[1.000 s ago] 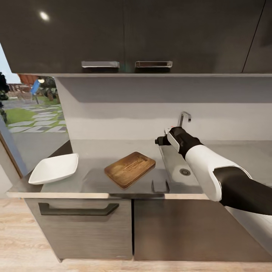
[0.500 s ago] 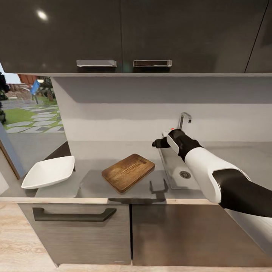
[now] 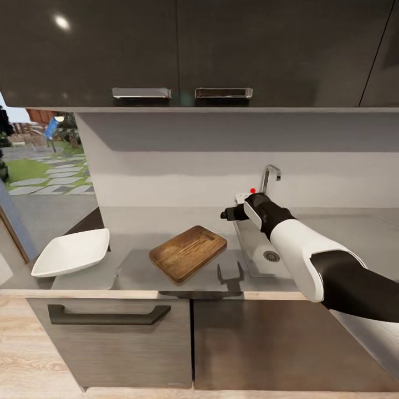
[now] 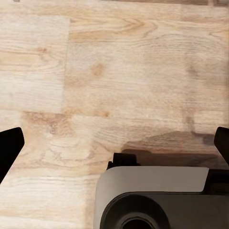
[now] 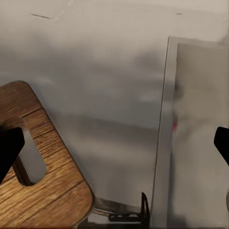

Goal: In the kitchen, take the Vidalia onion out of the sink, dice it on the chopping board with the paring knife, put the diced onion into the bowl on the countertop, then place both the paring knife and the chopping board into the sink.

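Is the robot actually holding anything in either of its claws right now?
No. The right gripper hangs open over the countertop beside the sink, and the left gripper's fingers are spread over bare wooden floor.

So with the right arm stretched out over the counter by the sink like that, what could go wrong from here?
The right gripper hangs open over bare countertop between the chopping board and the sink, holding nothing. Dropping straight down, it would likely close on air or hit the sink rim. Sweeping toward the board, a finger could knock it askew. The tap stands close behind the wrist, so a reach backward may clip it.
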